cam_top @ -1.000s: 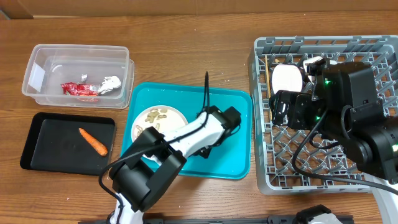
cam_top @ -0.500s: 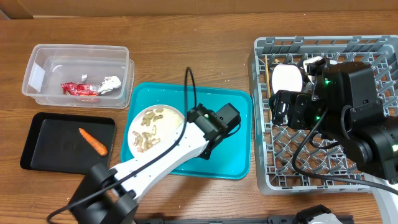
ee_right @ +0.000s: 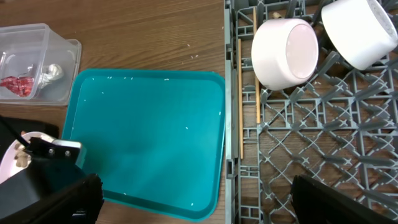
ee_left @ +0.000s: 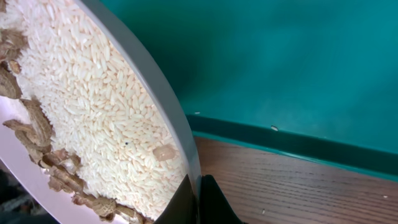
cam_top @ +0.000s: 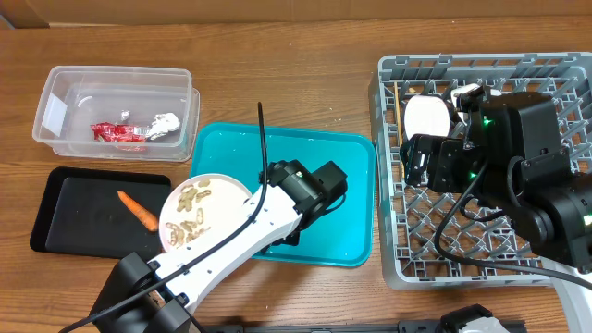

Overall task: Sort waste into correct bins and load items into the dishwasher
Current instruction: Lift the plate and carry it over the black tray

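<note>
Left wrist view shows left pincer (ee_left: pixel 198 194) pinching plate (ee_left: pixel 158 93) rim, hidden overhead.

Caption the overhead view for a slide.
Left end effector holds scrap-laden plate over teal tray edge, near carrot in black tray.

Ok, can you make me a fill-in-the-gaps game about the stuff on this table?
1. The small orange ___ lies in the black tray.
2. The left tool is shut on the rim of the wide ___ that holds the peanut-like scraps.
3. The red wrapper and the foil ball lie in the clear plastic ___.
4. The chopsticks lie in the grey dish ___.

Missing words: carrot, plate, tub, rack.
</note>
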